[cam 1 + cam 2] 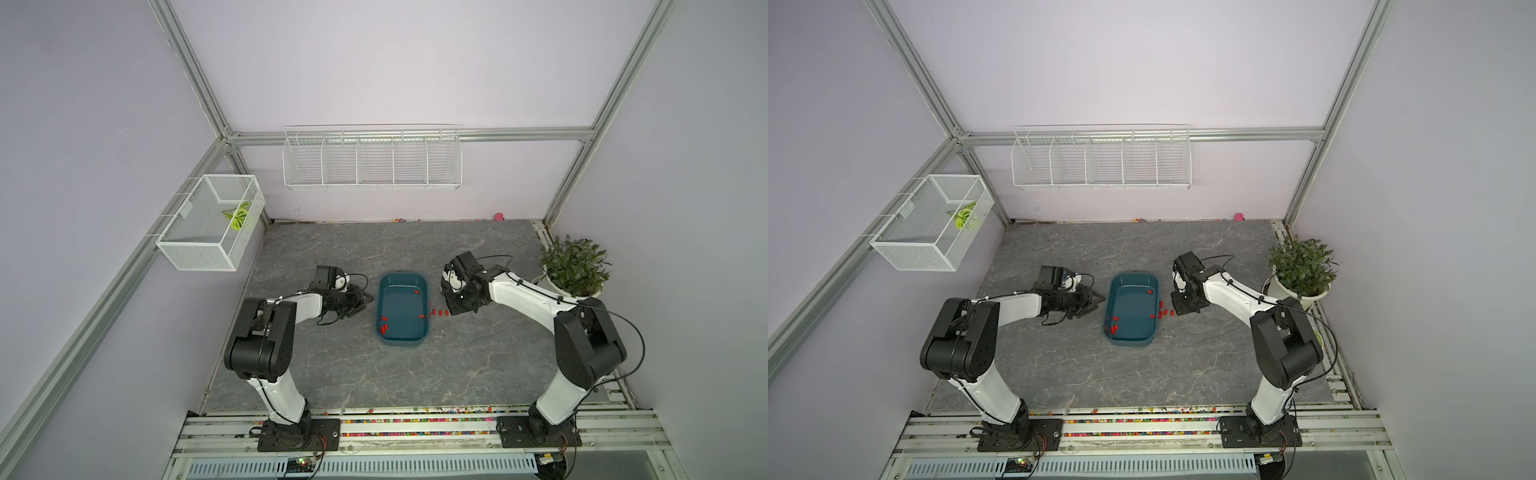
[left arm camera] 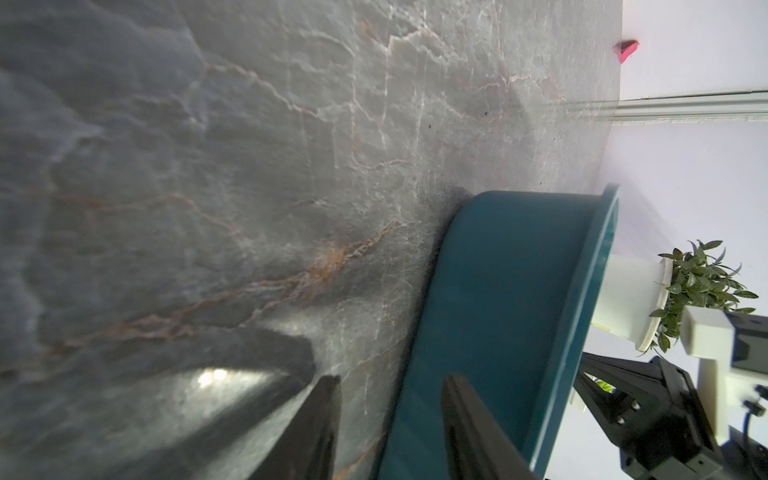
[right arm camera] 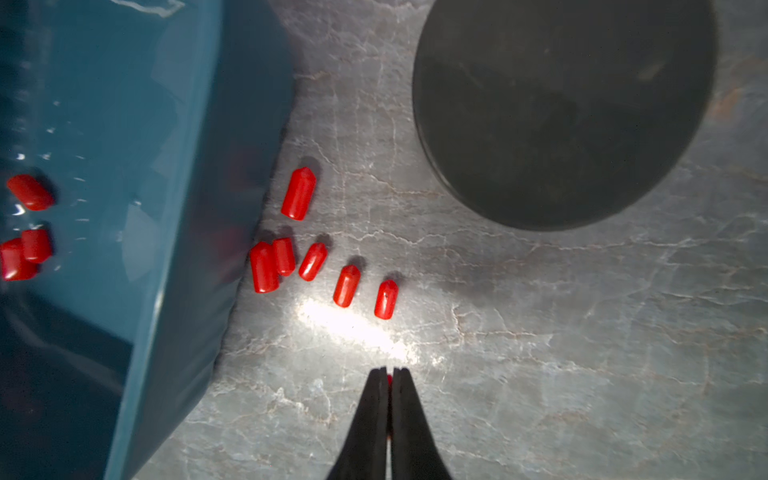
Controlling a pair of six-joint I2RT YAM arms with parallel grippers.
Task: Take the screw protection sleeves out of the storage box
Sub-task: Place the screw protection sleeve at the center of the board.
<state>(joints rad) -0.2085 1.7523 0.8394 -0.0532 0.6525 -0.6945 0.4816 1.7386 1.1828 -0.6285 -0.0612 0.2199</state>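
On the grey marbled surface (image 1: pixel 415 374), the two arms reach in from the near edge. The left arm (image 1: pixel 303 305) and the right arm (image 1: pixel 528 297) stand one at each long side of the storage box (image 1: pixel 400 343), which sits upright near the middle. A potted plant (image 1: pixel 573 266) stands at the surface's right edge, behind the right arm. In the right wrist view a dark round canister (image 3: pixel 561 112) rests on the surface, apart from the box.

The left fingers (image 2: pixel 320 424) stand apart with nothing between them, low and just beside the box's outer left wall. The right fingers (image 3: pixel 374 415) are pressed together over the bare surface outside the right wall, pinching a held sleeve (image 3: pixel 389 379), of which only a red sliver shows.

Of the screw protection sleeves (image 1: pixel 383 328), a small cluster lies inside the box by its near left corner and two more lie along the inner right wall. Six others (image 3: pixel 346 286) lie on the surface just beside the outer right wall, between box and right fingers.
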